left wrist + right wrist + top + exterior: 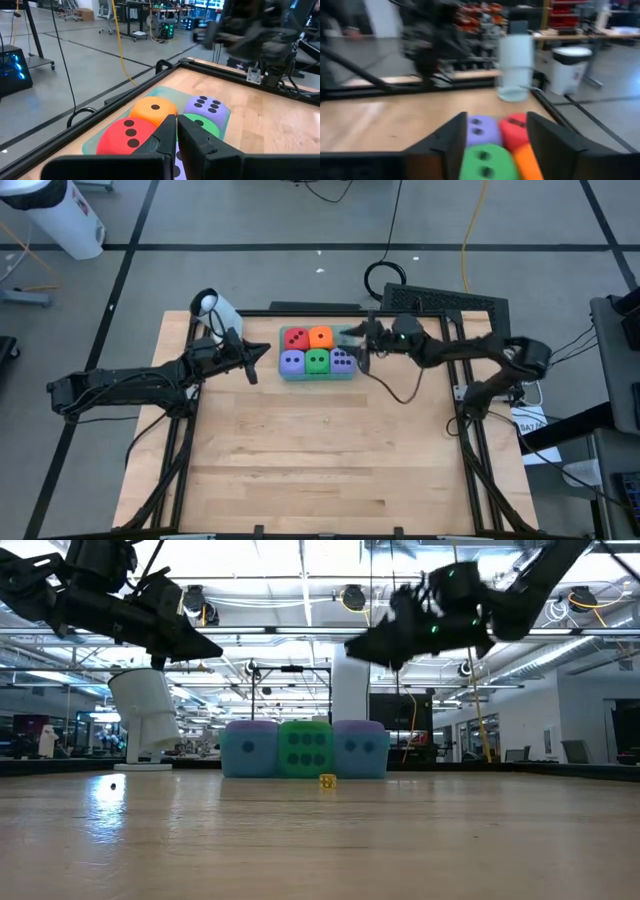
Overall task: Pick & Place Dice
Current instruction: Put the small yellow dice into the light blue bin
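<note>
Five dice sit packed together on a flat teal tray (353,373) at the table's far middle. Red (296,337) and orange (320,336) make the far row; purple (291,361), green (317,361) and purple (342,359) make the near row. My left gripper (262,356) hangs shut just left of the tray and above the table, pointing at the dice (154,109). My right gripper (352,338) hovers open over the tray's right end, clear above the dice (482,130), with nothing between its fingers (452,142).
A white lamp (215,305) stands at the table's far left corner. A black mat (450,305) lies at the far right. A tiny yellow object (327,780) lies on the wood in front of the tray. Bare wood spreads toward the near edge.
</note>
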You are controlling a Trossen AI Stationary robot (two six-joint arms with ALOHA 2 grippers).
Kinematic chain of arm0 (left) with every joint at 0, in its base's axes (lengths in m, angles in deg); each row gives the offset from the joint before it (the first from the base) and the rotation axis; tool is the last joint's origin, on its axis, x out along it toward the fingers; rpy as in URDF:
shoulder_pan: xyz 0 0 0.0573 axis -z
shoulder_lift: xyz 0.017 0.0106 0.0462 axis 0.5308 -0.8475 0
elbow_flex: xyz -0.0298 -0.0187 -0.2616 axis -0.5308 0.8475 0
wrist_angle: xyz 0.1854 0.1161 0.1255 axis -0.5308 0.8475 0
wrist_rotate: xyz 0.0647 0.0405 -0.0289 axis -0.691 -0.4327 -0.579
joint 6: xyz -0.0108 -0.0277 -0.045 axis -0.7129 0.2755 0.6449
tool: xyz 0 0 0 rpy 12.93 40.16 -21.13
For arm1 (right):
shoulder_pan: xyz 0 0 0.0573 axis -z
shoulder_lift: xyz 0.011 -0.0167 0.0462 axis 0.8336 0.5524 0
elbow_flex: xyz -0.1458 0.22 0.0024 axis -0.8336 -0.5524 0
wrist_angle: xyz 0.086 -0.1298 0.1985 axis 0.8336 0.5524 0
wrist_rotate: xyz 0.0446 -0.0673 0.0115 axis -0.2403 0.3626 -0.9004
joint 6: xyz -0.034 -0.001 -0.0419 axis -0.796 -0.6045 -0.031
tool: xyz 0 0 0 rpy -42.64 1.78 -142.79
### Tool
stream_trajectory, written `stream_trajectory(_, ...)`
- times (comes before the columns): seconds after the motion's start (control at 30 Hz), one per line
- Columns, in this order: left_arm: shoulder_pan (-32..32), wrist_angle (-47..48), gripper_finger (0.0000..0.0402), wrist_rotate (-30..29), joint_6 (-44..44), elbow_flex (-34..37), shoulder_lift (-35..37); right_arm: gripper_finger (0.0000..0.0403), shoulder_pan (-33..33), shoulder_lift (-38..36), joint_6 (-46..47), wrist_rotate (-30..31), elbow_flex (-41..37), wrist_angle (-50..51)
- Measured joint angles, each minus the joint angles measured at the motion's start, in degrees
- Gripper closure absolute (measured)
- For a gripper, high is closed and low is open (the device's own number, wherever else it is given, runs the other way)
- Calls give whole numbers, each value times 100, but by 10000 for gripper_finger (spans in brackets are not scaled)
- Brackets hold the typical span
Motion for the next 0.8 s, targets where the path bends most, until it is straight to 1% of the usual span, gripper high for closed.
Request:
stream_trajectory(0.17,0,-2,378,-2,0,0,0,287,-629,-766,43,53,-210,326)
stream_trajectory(0.23,0,-2,378,-1,0,0,0,325,-882,-1002,52,177,-349,336)
stream_trajectory(0.37,0,-4,378,-2,0,0,0,389,-1283,-1326,80,396,-643,338)
stream_trajectory(0.43,0,-4,378,-2,2,0,0,397,-1491,-1376,177,569,-806,328)
stream_trajectory(0.53,0,-5,378,-3,2,0,0,386,-1877,-1291,333,920,-1070,319)
stream_trajectory(0.63,0,-6,378,-4,2,0,1,386,-2349,-1093,337,1455,-1348,251)
stream_trajectory(0.7,0,-6,378,-4,5,0,0,393,-2670,-886,332,1844,-1468,122)
stream_trajectory(0.8,0,-6,378,-4,9,0,1,401,-3081,-549,354,2201,-1631,-128)
